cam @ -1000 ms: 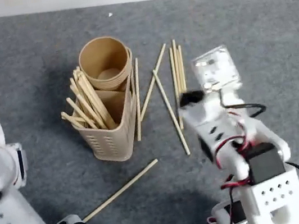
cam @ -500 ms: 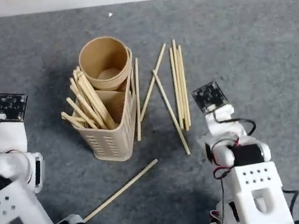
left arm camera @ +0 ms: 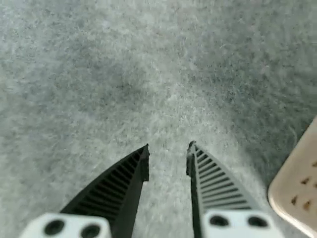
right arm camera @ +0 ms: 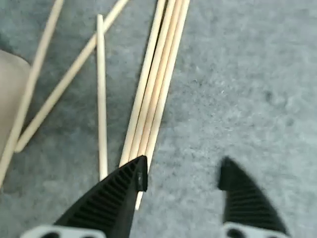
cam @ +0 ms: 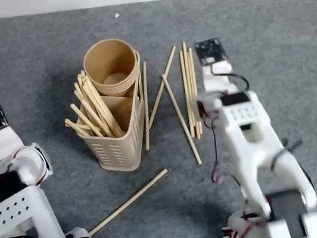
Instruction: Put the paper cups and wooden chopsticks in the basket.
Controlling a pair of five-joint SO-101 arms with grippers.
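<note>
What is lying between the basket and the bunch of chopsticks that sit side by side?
Three loose chopsticks on the grey carpet: one right beside the basket, two crossing each other nearer the bunch. The high view shows it.

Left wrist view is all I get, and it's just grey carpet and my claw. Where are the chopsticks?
Observer: A bundle of loose chopsticks lies on the carpet, on the other side of the basket from you.
Operator: Is anybody getting them?
Observer: The right claw is open, with one finger over that bundle's end.
Operator: Is anything inside the basket?
Observer: Yes, a paper cup and lots of packed chopsticks are in it.
</note>
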